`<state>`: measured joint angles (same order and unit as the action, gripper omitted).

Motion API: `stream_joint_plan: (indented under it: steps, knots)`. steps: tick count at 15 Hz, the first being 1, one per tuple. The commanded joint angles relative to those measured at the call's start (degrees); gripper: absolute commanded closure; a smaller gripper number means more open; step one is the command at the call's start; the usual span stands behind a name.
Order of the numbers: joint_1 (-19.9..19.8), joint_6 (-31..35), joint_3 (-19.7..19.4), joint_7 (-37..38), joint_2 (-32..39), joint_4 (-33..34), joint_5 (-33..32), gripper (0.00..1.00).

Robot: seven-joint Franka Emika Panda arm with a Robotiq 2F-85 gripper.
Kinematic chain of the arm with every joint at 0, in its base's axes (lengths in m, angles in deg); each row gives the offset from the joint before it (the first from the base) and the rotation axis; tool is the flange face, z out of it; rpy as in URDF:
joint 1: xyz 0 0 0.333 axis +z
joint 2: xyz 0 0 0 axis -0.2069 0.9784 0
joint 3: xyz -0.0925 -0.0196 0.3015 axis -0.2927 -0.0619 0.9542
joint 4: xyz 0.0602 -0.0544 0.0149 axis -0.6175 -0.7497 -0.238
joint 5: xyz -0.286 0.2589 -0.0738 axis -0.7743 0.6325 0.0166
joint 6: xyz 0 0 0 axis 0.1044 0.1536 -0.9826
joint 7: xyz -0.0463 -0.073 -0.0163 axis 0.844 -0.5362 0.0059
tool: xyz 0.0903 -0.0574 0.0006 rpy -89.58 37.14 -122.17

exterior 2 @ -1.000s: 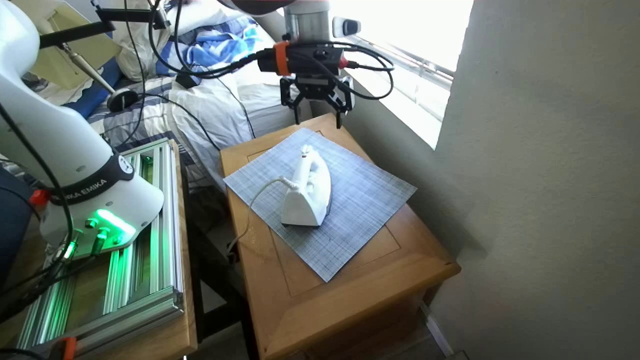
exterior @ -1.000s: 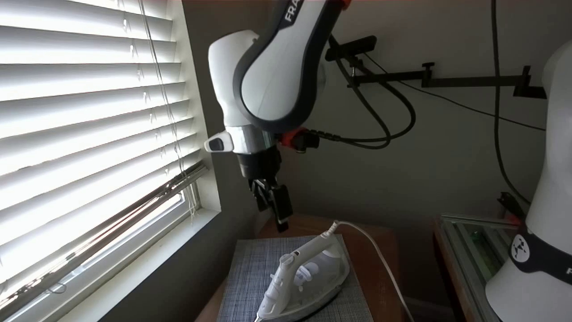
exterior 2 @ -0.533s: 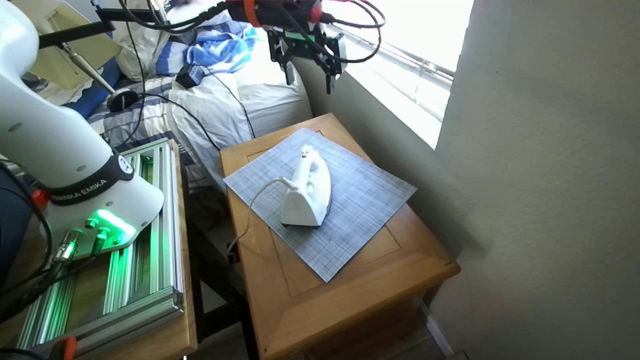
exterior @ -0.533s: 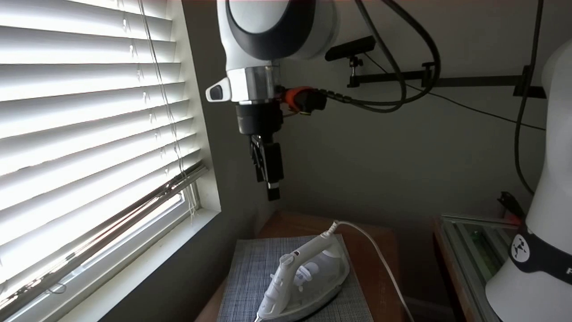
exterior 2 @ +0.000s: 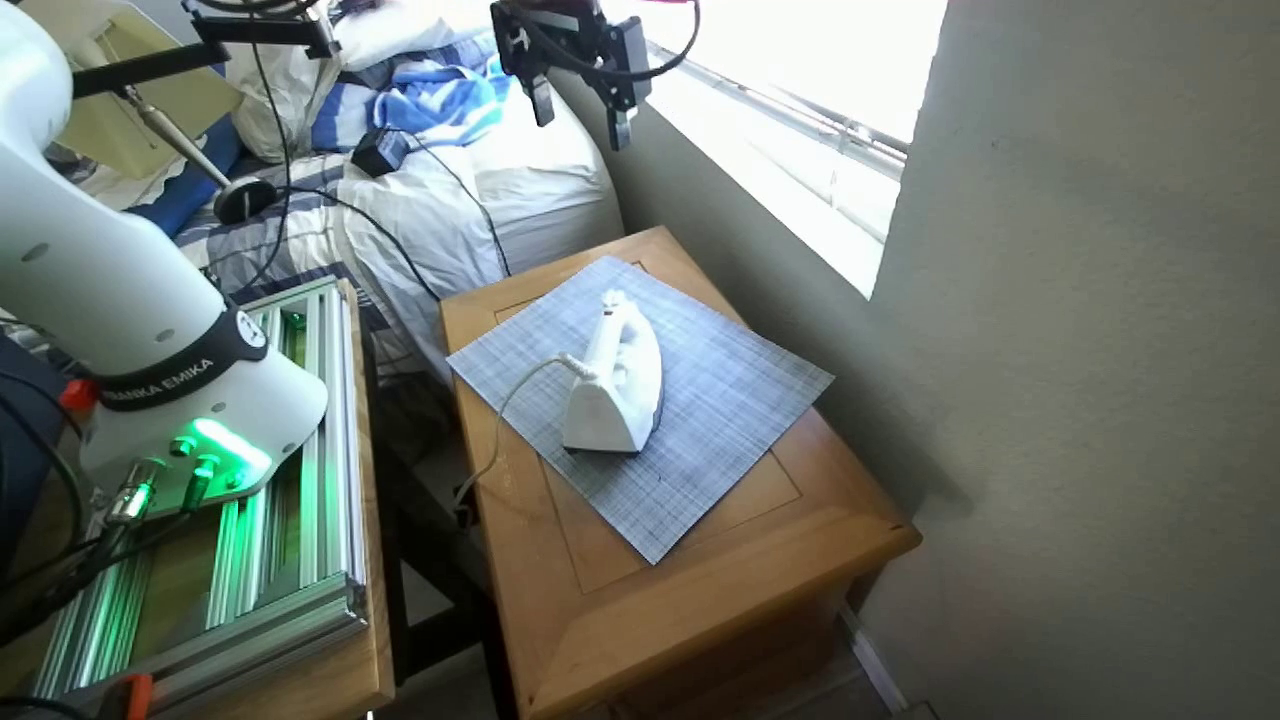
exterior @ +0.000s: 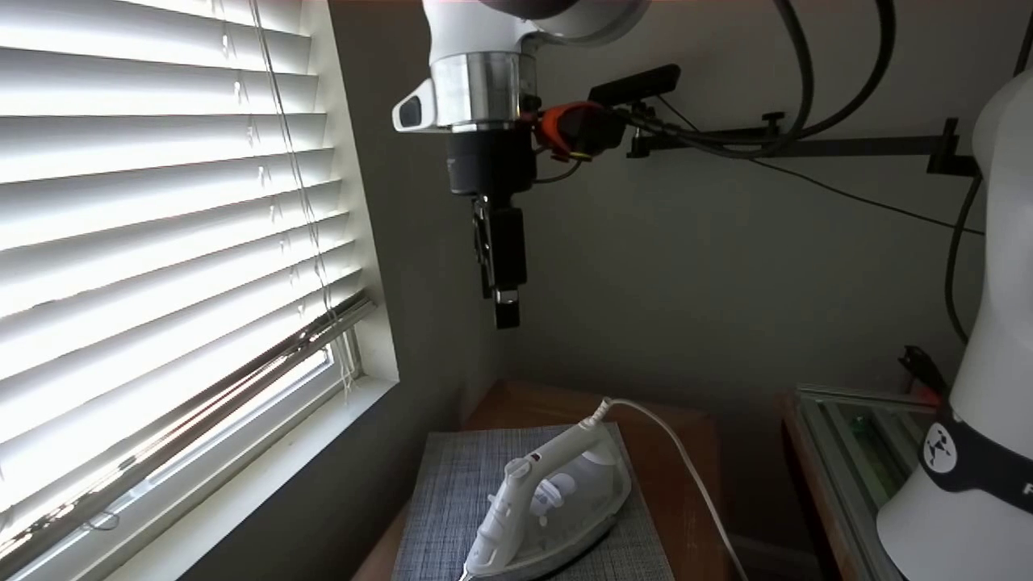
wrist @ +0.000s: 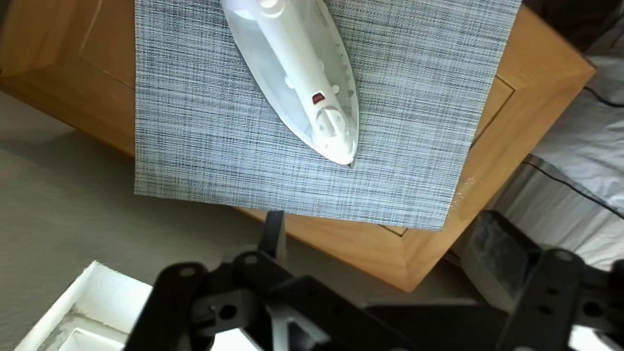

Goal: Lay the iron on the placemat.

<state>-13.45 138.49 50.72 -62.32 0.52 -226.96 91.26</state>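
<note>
White iron (exterior 2: pixel 618 402) lies sole-down on the grey-blue placemat (exterior 2: pixel 722 392) | my gripper (exterior 2: pixel 581 120) hangs high, clear of both, spread wide, empty | placing looks finished | next move likely just to park

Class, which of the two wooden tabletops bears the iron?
The tabletop by the window, the iron sitting on its placemat. The other tabletop carries metal rails and the robot's base.

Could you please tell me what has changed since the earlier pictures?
The gripper has risen farther from the iron, straightening from a tilt to point nearly straight down. Nothing was taken hold of or let go. The gripper stayed open; the iron and placemat stayed in place.
</note>
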Motion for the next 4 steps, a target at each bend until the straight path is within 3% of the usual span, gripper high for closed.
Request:
stream_joint_plan:
  steps: [1,4]
  knots:
    - [1.77,-0.13,-1.67,0.66,-0.80,-0.37,-0.56,0.00]
    - [1.90,-0.14,-1.84,0.80,-1.75,-1.14,-0.56,0.00]
